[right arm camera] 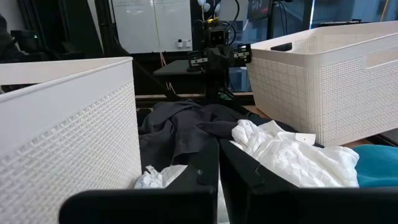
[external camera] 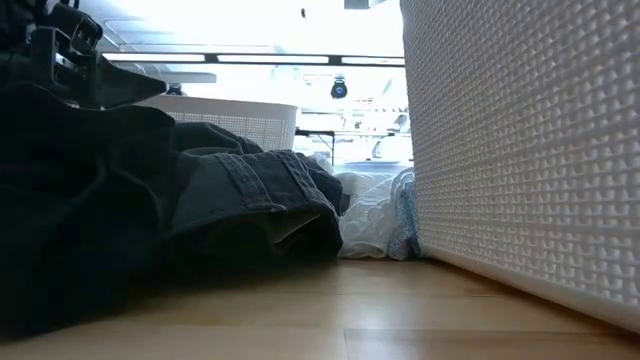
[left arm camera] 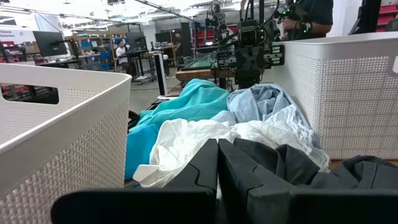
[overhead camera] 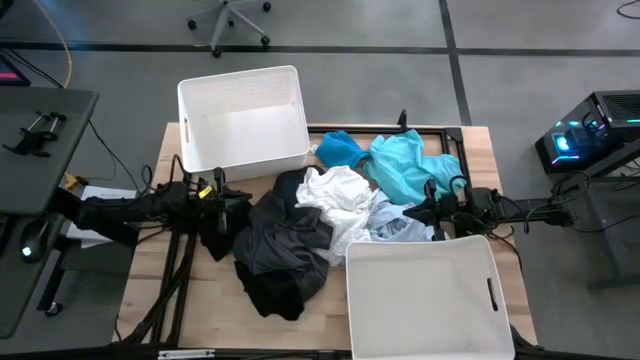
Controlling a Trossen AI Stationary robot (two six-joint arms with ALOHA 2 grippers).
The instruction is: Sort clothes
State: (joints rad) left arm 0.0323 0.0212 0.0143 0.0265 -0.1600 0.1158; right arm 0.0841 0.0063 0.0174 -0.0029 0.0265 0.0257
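Nearest, the front bin (overhead camera: 425, 295) waits empty. Just behind it the clothes (overhead camera: 320, 215) lie heaped mid-table between the two grippers — dark pieces by the left gripper (overhead camera: 222, 193), white and turquoise toward the right gripper (overhead camera: 432, 205). Both sets of jaws are pressed together, holding nothing — probably poised to pick. Farthest, the back bin (overhead camera: 243, 120), also empty. No readable labels or writing

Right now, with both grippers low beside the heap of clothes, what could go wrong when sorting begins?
1. The dark garments, white garment and turquoise garment overlap, so one pull may drag several.
2. The pale grey-blue garment lies against the near bin; lifting it could snag that wall.
3. The left gripper and right gripper face each other across the heap and could collide.
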